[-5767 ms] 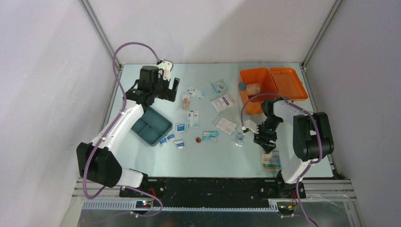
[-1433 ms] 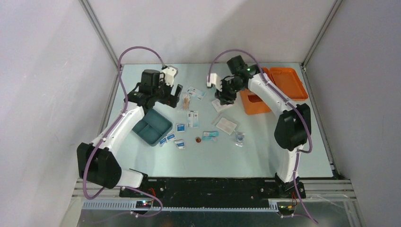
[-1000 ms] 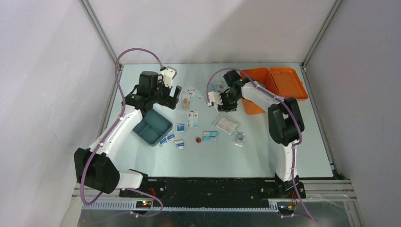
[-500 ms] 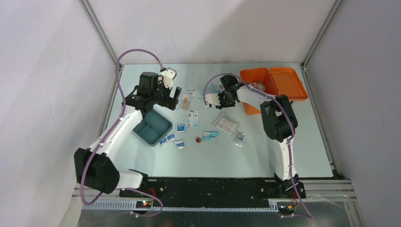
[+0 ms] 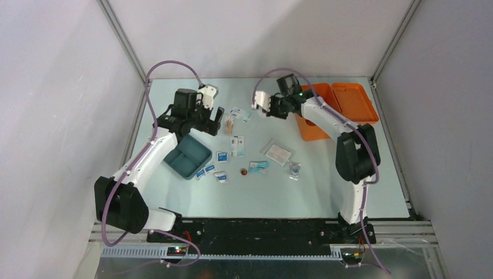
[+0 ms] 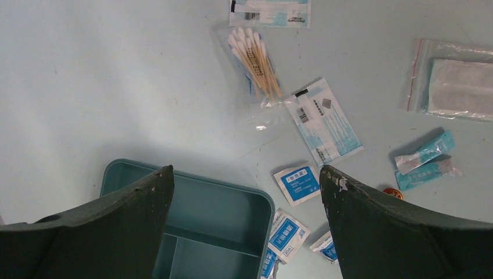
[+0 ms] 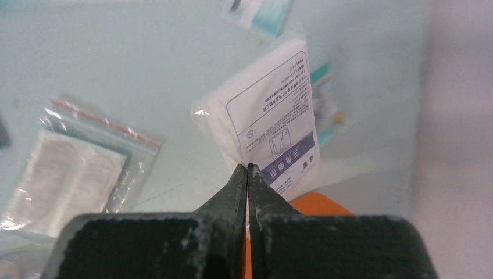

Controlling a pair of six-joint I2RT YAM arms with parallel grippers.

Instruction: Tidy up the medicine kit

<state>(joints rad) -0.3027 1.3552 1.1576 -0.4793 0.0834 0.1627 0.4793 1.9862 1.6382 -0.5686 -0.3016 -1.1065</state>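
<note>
The orange medicine kit [image 5: 352,102] stands open at the back right, its lid laid flat; a corner of it shows below the jaws [image 7: 317,204] in the right wrist view. My right gripper [image 7: 248,167] is shut on the lower edge of a white packet with blue print [image 7: 273,122] and holds it above the table, left of the kit [image 5: 273,109]. My left gripper [image 6: 245,170] is open and holds nothing. It hovers over the far corner of the teal divided tray [image 6: 203,203], which lies at the left [image 5: 186,154].
Loose supplies lie mid-table: a bag of cotton swabs [image 6: 256,58], a zip bag of gauze [image 5: 278,153], long printed sachets [image 6: 323,121], small blue wipe packets [image 6: 297,182], teal sachets [image 5: 257,166] and a small red item [image 5: 243,171]. Walls enclose the table.
My right gripper has shut on the white packet and lifted it off the table, moving back and up. My left arm has barely moved.
</note>
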